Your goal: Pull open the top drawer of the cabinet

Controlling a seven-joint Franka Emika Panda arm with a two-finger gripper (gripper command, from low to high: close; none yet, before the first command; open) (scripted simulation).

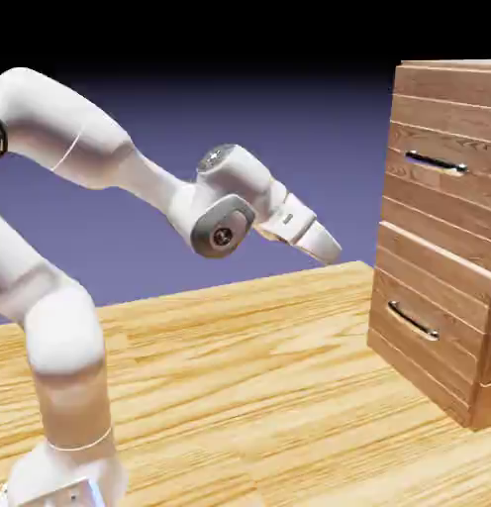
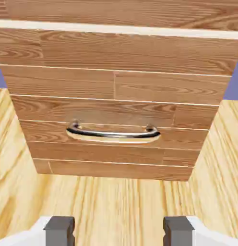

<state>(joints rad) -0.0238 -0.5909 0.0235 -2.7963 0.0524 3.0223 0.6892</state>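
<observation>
The glossy white robot arm point(image 1: 225, 198) has rounded segments and grey round joint caps; its white hand point(image 2: 119, 231) has blocky dark grey fingertips point(image 2: 60, 230).

Side-on exterior view, hand view close, facing lower drawer point(image 2: 116, 115), cabinet point(image 1: 438, 218) in both

Wood-grain tabletop point(image 1: 230, 376), pale yellow; blue-violet backdrop point(image 1: 289, 129) behind, darkening to black at top.

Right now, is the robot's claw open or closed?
Open: in the hand view, the claw has its two grey tips wide apart, with only wooden table showing between them.
</observation>
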